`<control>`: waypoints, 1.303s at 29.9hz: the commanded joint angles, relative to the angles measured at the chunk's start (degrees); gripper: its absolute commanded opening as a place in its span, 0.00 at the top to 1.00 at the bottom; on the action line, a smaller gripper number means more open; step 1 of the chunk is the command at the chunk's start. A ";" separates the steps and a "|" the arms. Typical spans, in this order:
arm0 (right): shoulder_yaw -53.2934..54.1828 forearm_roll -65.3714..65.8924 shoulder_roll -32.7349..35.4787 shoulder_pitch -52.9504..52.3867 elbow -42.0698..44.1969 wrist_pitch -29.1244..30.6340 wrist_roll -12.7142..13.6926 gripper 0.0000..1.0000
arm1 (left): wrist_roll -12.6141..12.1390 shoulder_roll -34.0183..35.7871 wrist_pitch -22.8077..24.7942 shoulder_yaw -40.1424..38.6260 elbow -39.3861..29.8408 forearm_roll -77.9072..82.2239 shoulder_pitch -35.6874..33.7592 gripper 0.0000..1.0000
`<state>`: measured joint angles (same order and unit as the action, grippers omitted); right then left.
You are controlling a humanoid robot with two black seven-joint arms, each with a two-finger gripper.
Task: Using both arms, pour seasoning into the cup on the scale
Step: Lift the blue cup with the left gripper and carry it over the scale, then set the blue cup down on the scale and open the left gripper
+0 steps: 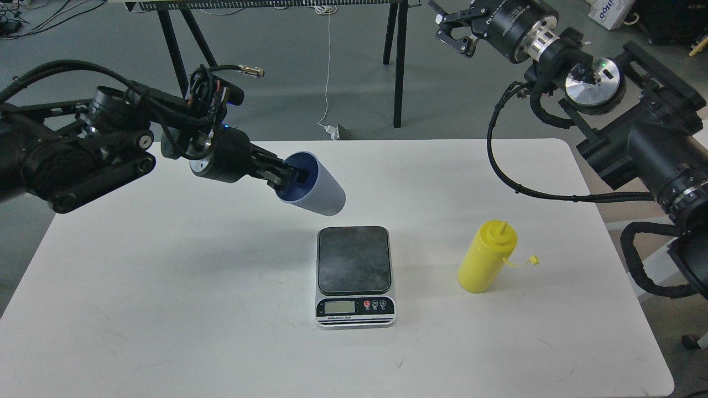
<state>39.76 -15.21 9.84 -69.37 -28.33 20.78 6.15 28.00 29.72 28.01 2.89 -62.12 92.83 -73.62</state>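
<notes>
My left gripper (292, 178) is shut on the rim of the light-blue cup (318, 190), one finger inside its mouth. It holds the cup tilted in the air, above and just left of the scale's far edge. The scale (355, 275) lies flat at the table's middle with its dark platform bare. The yellow seasoning bottle (486, 256) stands upright to the right of the scale, its small cap hanging to the right. My right gripper (454, 27) is open and empty, high above the floor beyond the table's far right.
The white table (166, 309) carries only the scale and the bottle. A black-legged bench (182, 66) stands on the floor behind it. A white cable (328, 72) hangs to the floor there. My right arm's cables (514, 182) loop over the table's right side.
</notes>
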 commanded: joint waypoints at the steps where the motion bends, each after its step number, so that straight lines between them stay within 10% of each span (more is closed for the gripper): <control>1: 0.05 0.00 -0.87 -0.51 -0.06 -3.55 -0.08 0.00 | 0.00 -6.94 -0.01 1.33 0.59 1.30 0.05 0.95; 30: 0.23 -0.08 -0.87 0.90 -0.68 -2.76 -0.08 0.00 | 0.00 -16.62 -0.01 10.74 10.35 4.38 -0.03 0.93; 39: 0.14 -0.08 -0.78 1.69 -0.68 -2.67 -0.08 0.00 | 0.00 -16.62 -0.01 10.65 10.44 4.20 -0.12 0.79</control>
<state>39.95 -15.29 9.02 -68.05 -29.01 18.02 6.07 28.00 13.04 27.99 13.62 -51.68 97.13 -73.66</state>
